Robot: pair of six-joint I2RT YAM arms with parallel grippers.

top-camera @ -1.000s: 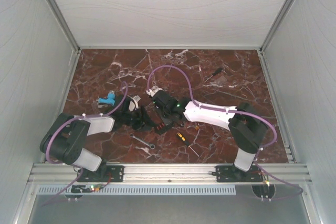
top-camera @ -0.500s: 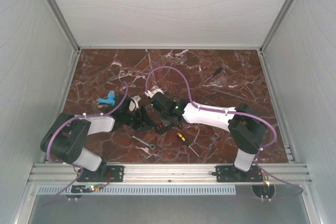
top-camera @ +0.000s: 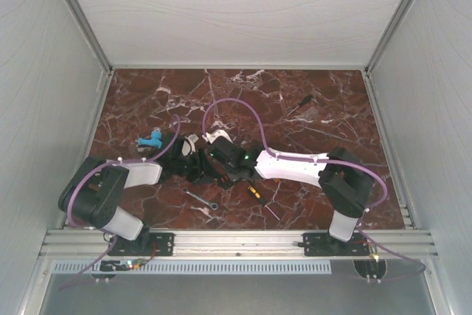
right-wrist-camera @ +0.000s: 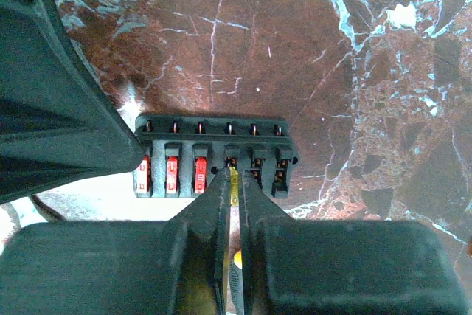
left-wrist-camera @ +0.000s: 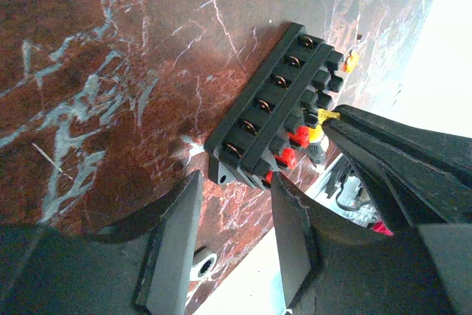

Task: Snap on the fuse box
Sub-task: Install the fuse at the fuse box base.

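The red marble counter [top-camera: 295, 101] is mostly bare; the action sits left of centre, where both arms meet. Over the last second the right arm [top-camera: 295, 164] has barely shifted, its claw [right-wrist-camera: 232, 175] staying close beside the left claw [left-wrist-camera: 234, 189], which hasn't budged. That looks to me like the approach is over and the pressing-in is about to start. The left claw stands at a middling width, straddling the near end of the fuse box [left-wrist-camera: 273, 108], and seems to be clamping it steady on the counter, though I can't be sure how hard it bears. The right claw is pinched tight on a thin yellow fuse [right-wrist-camera: 234, 182], its tip over the fourth slot from the left in its own view. The fuse box lies flat, a black ribbed block with a row of six small terminals along its far edge; three red fuses [right-wrist-camera: 171, 173] fill the slots on one side, and the remaining slots look dark and unfilled. I can't see a cover anywhere.
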